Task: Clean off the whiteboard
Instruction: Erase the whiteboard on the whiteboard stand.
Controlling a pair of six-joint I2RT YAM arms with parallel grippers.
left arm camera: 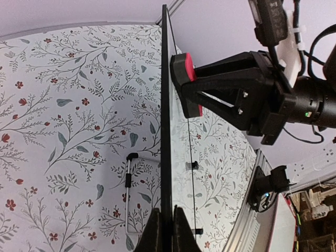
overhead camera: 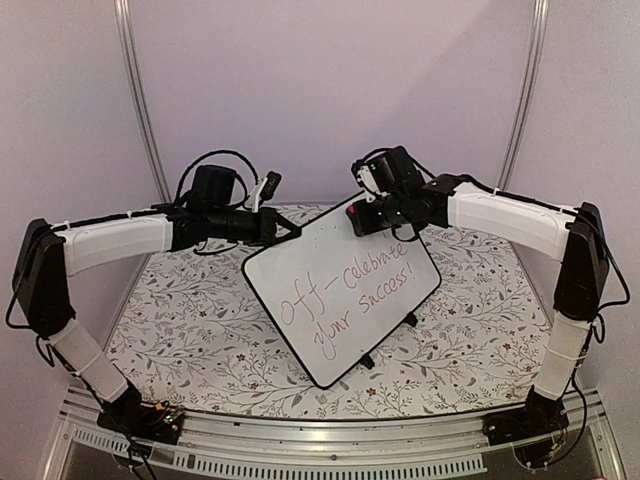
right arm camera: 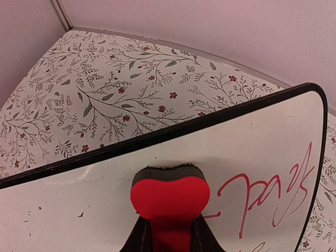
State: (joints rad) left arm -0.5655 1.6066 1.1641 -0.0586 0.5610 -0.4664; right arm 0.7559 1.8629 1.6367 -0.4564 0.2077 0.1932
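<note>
Top external shows the left gripper (overhead camera: 287,232) clamped on the 11 o'clock edge of the whiteboard (overhead camera: 335,325). The board is tilted over the middle of the floral table (overhead camera: 190,330) and has red handwriting (overhead camera: 350,292) across it. At its 12 o'clock corner the right gripper (overhead camera: 362,218) pinches a red eraser (right arm camera: 169,195), pressed against the white face.

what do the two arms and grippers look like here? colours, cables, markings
Both the left arm and right arm have white shell links with black joints and bases. The left gripper and right gripper are matte black; the right's fingers are open triangular frames. Loose black cables loop over each wrist. A green LED glows on the right wrist. No sleeves or lettering visible.
</note>
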